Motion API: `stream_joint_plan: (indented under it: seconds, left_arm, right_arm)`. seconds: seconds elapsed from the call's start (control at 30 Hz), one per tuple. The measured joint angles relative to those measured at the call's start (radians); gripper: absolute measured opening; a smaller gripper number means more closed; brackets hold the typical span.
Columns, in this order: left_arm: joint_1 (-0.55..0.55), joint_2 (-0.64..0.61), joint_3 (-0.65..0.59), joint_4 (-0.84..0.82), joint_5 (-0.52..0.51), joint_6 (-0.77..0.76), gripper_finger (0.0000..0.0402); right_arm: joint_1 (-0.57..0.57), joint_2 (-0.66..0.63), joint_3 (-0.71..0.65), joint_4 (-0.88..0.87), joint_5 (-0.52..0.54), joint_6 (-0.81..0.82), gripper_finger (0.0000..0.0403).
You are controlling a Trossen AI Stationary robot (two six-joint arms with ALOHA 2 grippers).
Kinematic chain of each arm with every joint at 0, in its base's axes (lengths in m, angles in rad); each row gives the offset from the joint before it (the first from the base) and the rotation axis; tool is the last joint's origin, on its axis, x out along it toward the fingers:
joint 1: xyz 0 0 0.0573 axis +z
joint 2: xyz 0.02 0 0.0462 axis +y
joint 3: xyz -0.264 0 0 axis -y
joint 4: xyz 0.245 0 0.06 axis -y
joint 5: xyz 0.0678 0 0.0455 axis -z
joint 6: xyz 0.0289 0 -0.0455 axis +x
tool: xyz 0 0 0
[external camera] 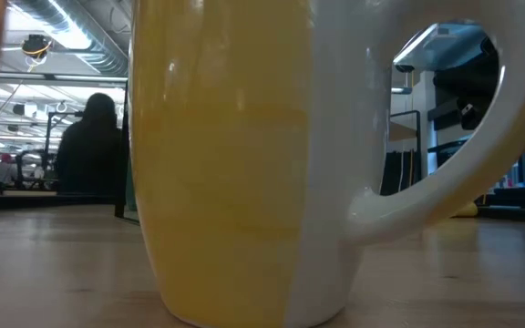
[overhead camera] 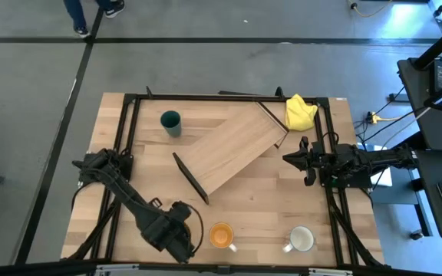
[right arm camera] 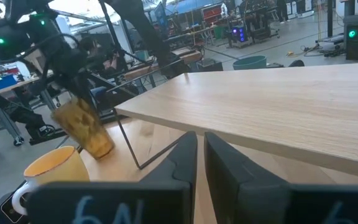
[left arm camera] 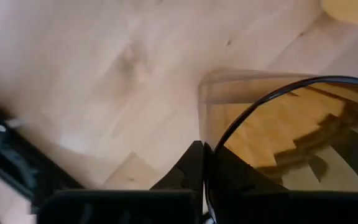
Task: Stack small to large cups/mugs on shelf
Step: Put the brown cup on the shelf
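My left gripper (overhead camera: 181,242) is near the table's front edge, left of the orange mug (overhead camera: 221,235), and is shut on the amber ribbed glass tumbler (right arm camera: 82,129). The orange mug, with its white handle, fills the low view (external camera: 235,164). The white mug (overhead camera: 301,239) stands at the front right. The dark teal cup (overhead camera: 170,121) stands at the back left. The light-wood shelf (overhead camera: 232,149) stands slantwise mid-table on its thin dark wire legs (right arm camera: 128,146). My right gripper (overhead camera: 290,158) is shut and empty, level, just right of the shelf. My left gripper pinches the tumbler's wall at the rim (left arm camera: 207,155), one finger (left arm camera: 194,165) outside and the other inside the glass. The fingers come from above, almost straight down. The tumbler hangs tilted below them, its base (right arm camera: 102,149) lifted clear of the table, next to the orange mug (right arm camera: 55,167).
A yellow cloth (overhead camera: 299,112) lies at the back right corner behind the shelf. A black frame (overhead camera: 133,115) runs round the table. Bare wood lies between the shelf and the two front mugs. A person (external camera: 94,146) shows in the room beyond.
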Motion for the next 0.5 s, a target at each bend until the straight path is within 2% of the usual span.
stream_joint_plan:
  seconds: [0.2, 0.37, 0.5]
  left_arm:
    - [0.102, -0.066, 0.163, -0.015, 0.01, 0.156, 0.0003]
    - [0.228, -0.156, 0.316, -0.012, -0.072, 0.251, 0.0002]
    - [0.341, -0.221, 0.362, -0.012, -0.126, 0.359, 0.0002]
  right_arm:
    - [0.0, 0.0, 0.0, 0.0, 0.0, 0.0, 0.0032]
    - [0.0, 0.0, 0.0, 0.0, 0.0, 0.0, 0.0032]
    - [0.0, 0.0, 0.0, 0.0, 0.0, 0.0, 0.0032]
